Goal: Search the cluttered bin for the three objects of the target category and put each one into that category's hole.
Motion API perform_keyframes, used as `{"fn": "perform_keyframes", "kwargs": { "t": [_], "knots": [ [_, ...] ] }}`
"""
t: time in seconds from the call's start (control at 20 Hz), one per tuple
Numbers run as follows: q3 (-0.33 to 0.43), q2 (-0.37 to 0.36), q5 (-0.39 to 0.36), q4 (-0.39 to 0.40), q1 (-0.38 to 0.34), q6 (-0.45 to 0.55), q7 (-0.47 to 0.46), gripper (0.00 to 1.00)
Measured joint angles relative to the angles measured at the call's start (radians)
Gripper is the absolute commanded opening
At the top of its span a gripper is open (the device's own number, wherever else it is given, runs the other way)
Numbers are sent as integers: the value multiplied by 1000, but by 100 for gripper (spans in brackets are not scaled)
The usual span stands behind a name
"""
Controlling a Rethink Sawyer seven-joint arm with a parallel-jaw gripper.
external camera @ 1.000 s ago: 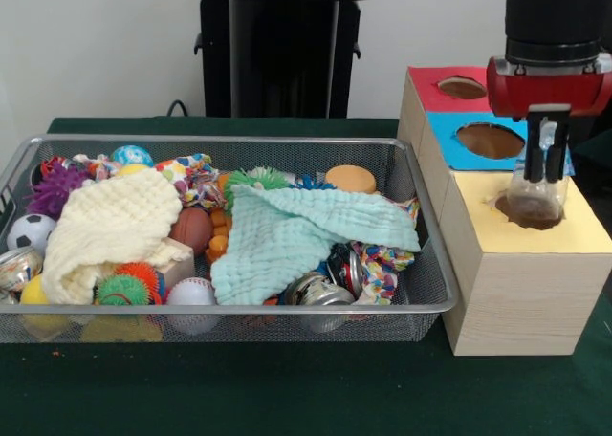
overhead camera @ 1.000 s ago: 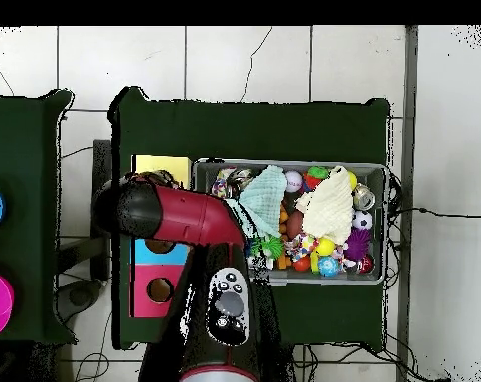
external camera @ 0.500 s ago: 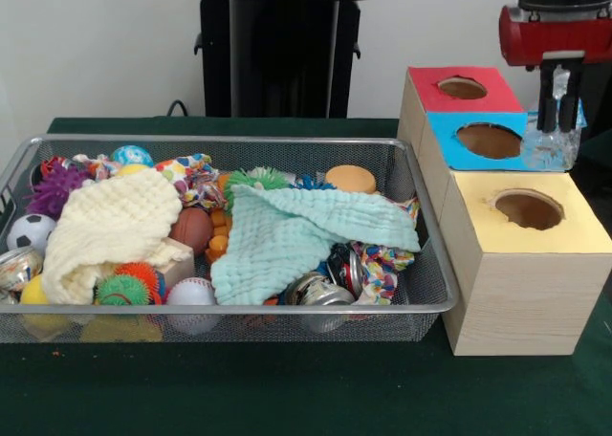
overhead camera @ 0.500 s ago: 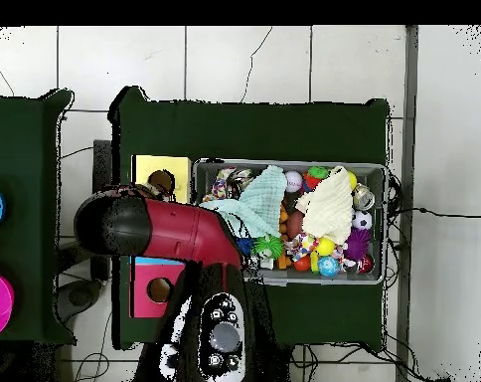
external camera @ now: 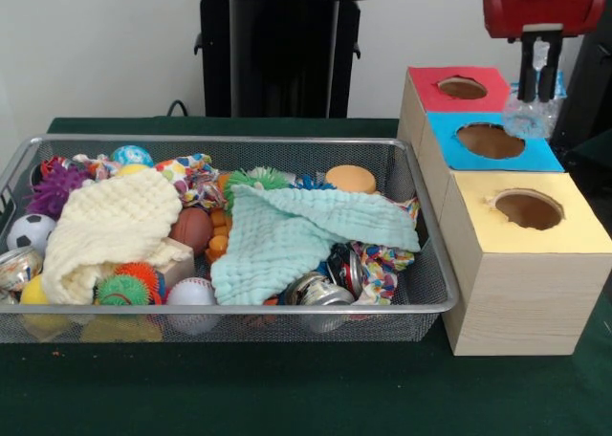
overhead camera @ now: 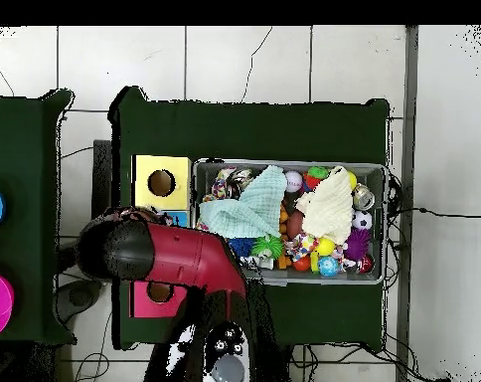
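Observation:
My gripper hangs at the upper right, shut on a crumpled clear plastic item that dangles from its fingers. It is above the right edge of the blue box, beside that box's hole. The yellow box with its hole stands nearer, and the red box farther back. In the overhead view the arm's red and black head covers the blue box and hides the gripper; the yellow box's hole shows uncovered.
The wire bin left of the boxes is full: a mint cloth, a cream cloth, crushed cans, a baseball, spiky balls and rope toys. From above the bin lies right of the boxes.
The gripper rose from above the yellow box's hole with the clear plastic item still in it, then moved back over the blue box. The bin's contents have not shifted.

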Motion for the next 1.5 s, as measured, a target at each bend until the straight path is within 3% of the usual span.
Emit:
{"fn": "perform_keyframes", "kwargs": {
  "t": [0.4, 0.95, 1.25, 1.5],
  "knots": [
    [0, -8, -2, 69, -17, 27, 0, 0],
    [0, 23, -6, 72, -20, 161, 0, 0],
    [0, 52, -6, 58, -28, 161, 0, 0],
    [0, 102, -7, -16, -34, 161, 0, 0]
  ]
}}
